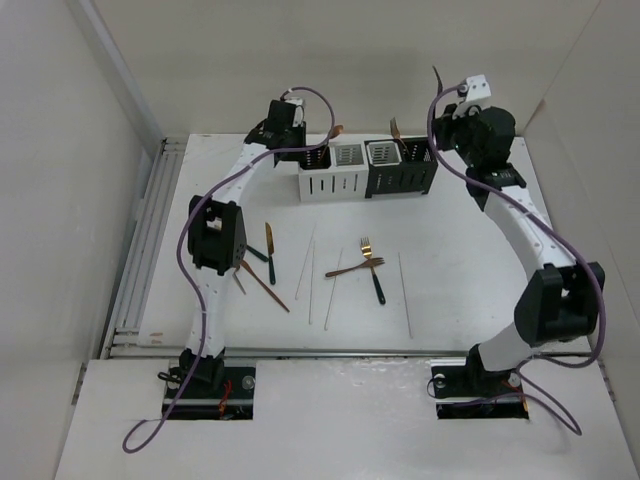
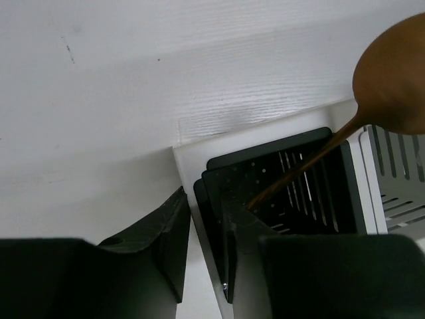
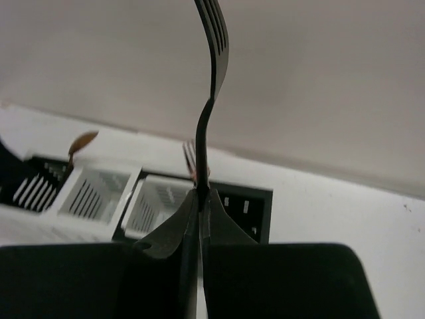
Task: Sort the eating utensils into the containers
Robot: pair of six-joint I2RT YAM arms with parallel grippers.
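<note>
Nearest, flat on the worktop [image 1: 450, 260] between the two arms, lie a dark-handled gold knife [image 1: 269, 248], a long copper utensil [image 1: 265, 285] beside it, thin white chopsticks [image 1: 312, 272], and a copper fork [image 1: 350, 269] crossed with a dark-handled gold fork [image 1: 374, 272]. All look light, stiff and smooth, so probably slippery under a pinch. Lying so low, each wants a grip across the slim handle near its middle, and the crossed forks may drag one another.

Farther off stands the row of containers [image 1: 330, 185]. At its left end the left gripper [image 2: 203, 207] hangs at a dark compartment [image 2: 299, 186], jaws apart with no utensil between them. A copper spoon [image 2: 392, 73] stands in that compartment, bowl up and leaning. At the far right the right gripper [image 3: 199, 199] has its jaws pressed together on the handle of a fork [image 3: 214, 80], which is upright with tines up and shows dark against the wall. The black compartment [image 3: 242, 206] lies below it. Held that way it should go in handle-first without much swing.
</note>
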